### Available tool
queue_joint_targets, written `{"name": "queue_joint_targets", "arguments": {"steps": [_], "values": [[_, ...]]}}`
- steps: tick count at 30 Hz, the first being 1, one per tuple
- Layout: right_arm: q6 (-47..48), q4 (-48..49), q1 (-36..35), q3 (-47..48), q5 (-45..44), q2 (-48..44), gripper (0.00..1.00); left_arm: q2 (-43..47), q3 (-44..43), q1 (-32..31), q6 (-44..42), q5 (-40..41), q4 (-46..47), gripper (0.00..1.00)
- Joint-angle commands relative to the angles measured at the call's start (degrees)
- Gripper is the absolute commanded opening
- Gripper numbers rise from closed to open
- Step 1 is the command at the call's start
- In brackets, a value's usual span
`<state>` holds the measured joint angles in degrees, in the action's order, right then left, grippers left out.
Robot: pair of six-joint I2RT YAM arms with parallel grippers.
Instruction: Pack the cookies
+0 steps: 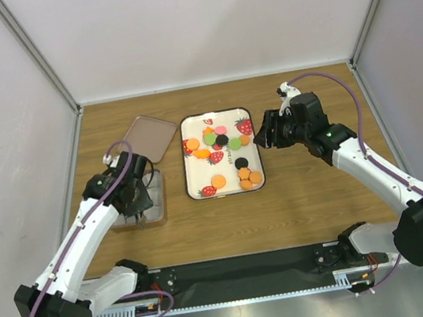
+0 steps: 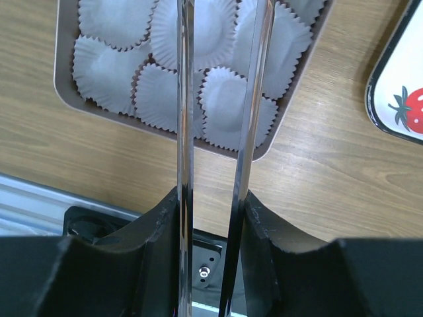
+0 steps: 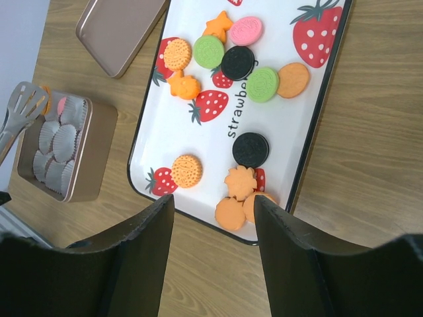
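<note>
Left gripper point(image 2: 211, 221) is clamped on metal tongs point(image 2: 186, 132), their blades hanging over the tin point(image 3: 99, 142) of paper cups point(image 2: 178, 39). The tan lid point(image 1: 149, 134) lies just behind the tin. Cookies point(image 3: 238, 63) are scattered on the strawberry tray point(image 3: 198, 142), a few overlapping. They look light, thin and stiff, probably slick on the glossy tray. Best pinched across the rim, lone ones first. Right gripper point(image 3: 213, 201) gapes, holding nothing, just off the tray's right edge.

Reaches over the table point(image 1: 316, 206) with left arm point(image 1: 86, 230) and right arm point(image 1: 374, 169), elbows bent. Clamps metal tongs point(image 2: 186, 99) in left pincer point(image 2: 211, 198). Holds right pincer point(image 3: 213, 201) agape, seemingly empty, angled downward.
</note>
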<state>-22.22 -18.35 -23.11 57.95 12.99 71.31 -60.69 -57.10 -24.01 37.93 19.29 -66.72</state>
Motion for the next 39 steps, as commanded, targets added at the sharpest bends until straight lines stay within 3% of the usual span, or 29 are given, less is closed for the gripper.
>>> {"name": "queue_joint_targets", "arguments": {"steps": [1, 24, 39], "values": [[0.42, 1.39, 0.09, -0.3, 1.07, -1.0, 0.57, 2.15, 0.59, 2.3, 1.09, -1.8, 1.15, 0.38], [0.42, 1.74, -0.18, -0.56, 1.51, -1.17, 0.57, -0.05, 3.92, 6.61, 0.3, -5.05, 4.93, 0.37], [0.33, 1.74, -0.18, -0.56, 1.51, -1.0, 0.57, 0.22, 5.33, 7.66, -0.67, -5.67, 6.78, 0.51]]}}
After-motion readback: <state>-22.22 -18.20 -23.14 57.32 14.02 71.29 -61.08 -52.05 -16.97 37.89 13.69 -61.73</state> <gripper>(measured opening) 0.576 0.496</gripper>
